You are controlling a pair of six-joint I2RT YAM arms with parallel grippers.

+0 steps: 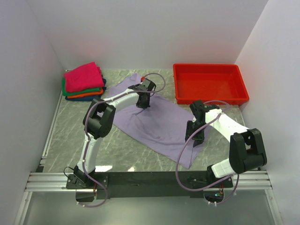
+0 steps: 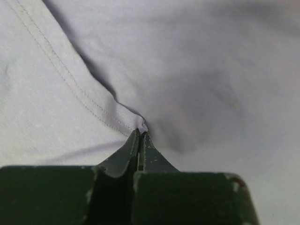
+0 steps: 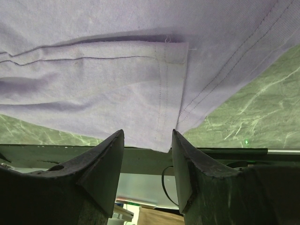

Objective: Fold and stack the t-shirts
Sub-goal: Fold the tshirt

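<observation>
Far to the left of the left end effector (image 1: 141,104), the stack of folded t-shirts (image 1: 83,80) sits on the worktop (image 1: 117,150), magenta on top with green, orange and dark blue beneath. That end effector is pressed together, pinching a small pucker of the lavender t-shirt (image 1: 159,124) beside a stitched seam. The shirt spreads out from the pinch on all sides. Its long axis slants from the far end, beyond the left end effector, down to the near end just past the right end effector (image 1: 194,136). The right one stands spread at the shirt's right edge, with a hemmed corner lying between its fingertips (image 3: 115,140) but not clamped. Each arm is therefore nearest its own end, which suits a two-handed fold. The red tray (image 1: 209,83) lies beyond the right end effector. No brand, label or writing can be read.
</observation>
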